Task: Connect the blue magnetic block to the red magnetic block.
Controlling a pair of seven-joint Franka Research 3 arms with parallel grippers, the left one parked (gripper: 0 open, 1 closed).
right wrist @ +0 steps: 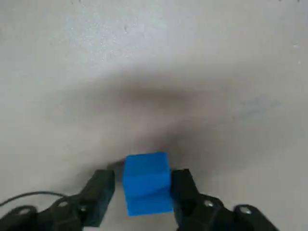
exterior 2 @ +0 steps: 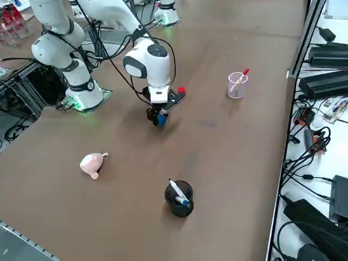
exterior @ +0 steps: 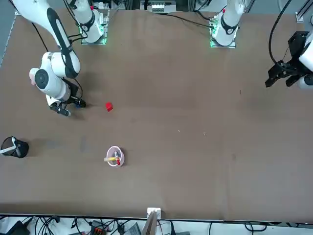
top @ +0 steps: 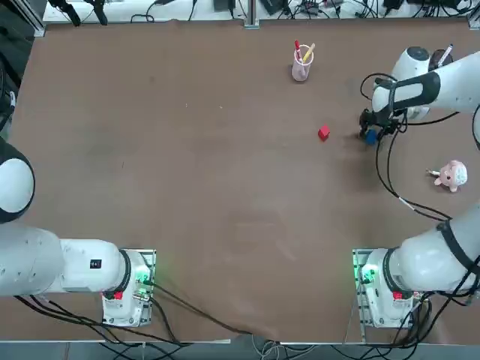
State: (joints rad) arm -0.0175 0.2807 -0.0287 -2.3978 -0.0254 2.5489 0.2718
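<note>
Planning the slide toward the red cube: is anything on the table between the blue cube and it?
Nothing visible: bare table separates the blue magnetic block, between the right gripper fingers, from the red magnetic block.

no readable text, labels, or numbers

I am looking over a plain brown tabletop, with tangled black cables lying on the pale floor along its edge.
</note>
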